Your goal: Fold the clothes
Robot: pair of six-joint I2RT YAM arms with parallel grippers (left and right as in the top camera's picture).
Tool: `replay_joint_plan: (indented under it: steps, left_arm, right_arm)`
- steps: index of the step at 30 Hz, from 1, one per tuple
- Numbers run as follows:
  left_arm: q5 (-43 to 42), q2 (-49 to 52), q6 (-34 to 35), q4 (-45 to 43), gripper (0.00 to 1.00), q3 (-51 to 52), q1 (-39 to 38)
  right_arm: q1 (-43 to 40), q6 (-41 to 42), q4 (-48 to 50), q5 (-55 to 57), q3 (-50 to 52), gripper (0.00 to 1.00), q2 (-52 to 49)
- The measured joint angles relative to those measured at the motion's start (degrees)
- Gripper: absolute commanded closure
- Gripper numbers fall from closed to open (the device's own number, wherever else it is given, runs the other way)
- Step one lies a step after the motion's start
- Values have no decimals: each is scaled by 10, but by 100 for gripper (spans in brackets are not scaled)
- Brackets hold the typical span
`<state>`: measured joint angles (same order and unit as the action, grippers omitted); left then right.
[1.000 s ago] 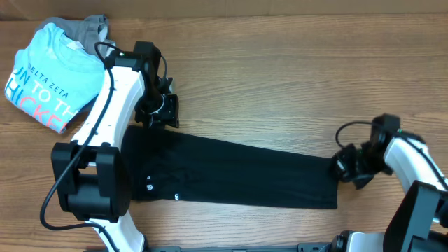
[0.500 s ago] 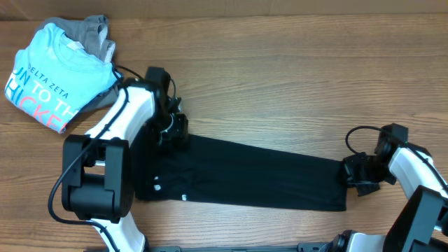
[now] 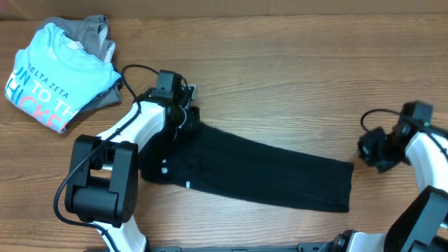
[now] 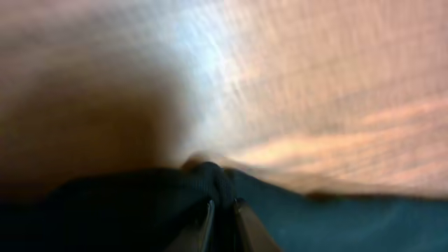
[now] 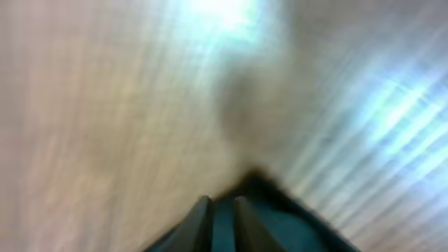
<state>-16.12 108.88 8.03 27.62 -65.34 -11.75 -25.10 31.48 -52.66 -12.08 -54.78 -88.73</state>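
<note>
Far left on the worktop [image 3: 294,70]: light blue T-shirt [image 3: 49,73] lying on a grey garment [image 3: 94,31]. Left end effector [image 3: 187,117] is narrow, pinching a bunched fold at the black T-shirt's [image 3: 266,171] far-left corner. The shirt lies as a long flat strip across the middle, slanting nearer toward the right. Right end effector [image 3: 369,148] sits just beside the shirt's right end, fingers narrow over a dark fabric corner; it grips nothing.
</note>
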Motion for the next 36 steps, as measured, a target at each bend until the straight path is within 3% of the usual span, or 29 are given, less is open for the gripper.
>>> replay_joint_plan:
  steps: [3, 8, 13, 15, 19, 22, 28, 36]
  left_arm:
    - [25, 0, 20, -24, 83, 0, 12]
    - [61, 0, 31, -21, 82, 0, 71]
    - [9, 0, 35, 9, 75, -12, 159]
    - [-32, 0, 33, 32, 67, -25, 188]
    - [-96, 0, 13, 78, 63, -49, 202]
    - [-128, 0, -10, 119, 63, -68, 198]
    - [-150, 0, -57, 236, 62, -153, 196]
    - [-157, 0, -122, 390, 62, -299, 196]
  right_arm:
    - [0, -36, -35, -37, -48, 69, 0]
    - [0, -64, -59, -64, -70, 66, 0]
    - [0, -87, -70, -72, -70, 61, 0]
    - [0, -93, -73, -73, -70, 58, 0]
    - [0, -101, -77, -74, -70, 51, 0]
    - [0, -104, -80, -74, -70, 50, 0]
    - [0, -105, -36, -74, -23, 39, -4]
    - [0, -109, 4, -73, 74, 39, -52]
